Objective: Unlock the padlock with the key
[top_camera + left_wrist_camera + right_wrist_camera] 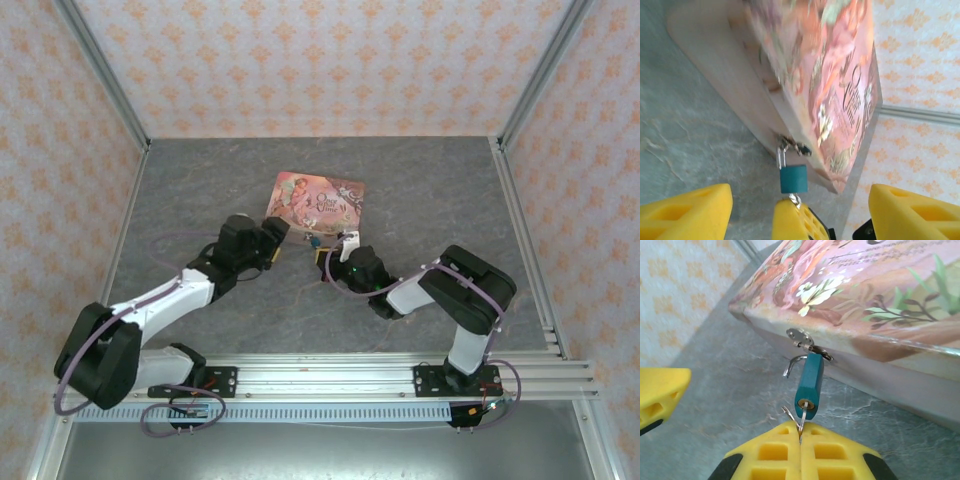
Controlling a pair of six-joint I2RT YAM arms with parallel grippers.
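Top view, box: the box (318, 200) lies flat in the middle of the surface (430, 180), its near edge turned toward both arms.
Top view, padlock: the padlock (313, 241) hangs off that near edge, between the two sets of jaws. It is too small here to read its state.
Top view, arms: the left arm (160, 300) reaches in from the near left and the right arm (445, 285) from the near right. The right jaws sit closer to the padlock.
Top view, surroundings: walls (300, 60) stand on three sides, well apart from the work.
Left wrist, left jaws: spread wide, with one yellow finger (685, 210) at each lower corner, holding nothing.
Left wrist, padlock: straight ahead between those fingers. Its long axis runs from the hasp (795, 146) toward the camera, with the shackle (781, 157) at the far end.
Left wrist, obstruction: the right jaws rise from below to the padlock's base, taking up the gap the left jaws would close through. The box wall is just behind.
Right wrist, right jaws: pressed together, pinching the key (801, 422).
Right wrist, key: the blade sits in the keyhole at the padlock's near end, in line with the body.
Right wrist, axis: the body tilts up and away from the jaws toward the hasp on the box front.
Right wrist, shackle: one leg seems to hook free to the left of the body while the other passes through the hasp. It is probably released, but this is not certain.
Right wrist, neighbour: one finger of the left jaws stands at the left, apart from the padlock.
Next move (judged): if the lock is released, the shackle has to slip out of the hasp. The left jaws face the body and could steady it, but the key grip crowds the approach.
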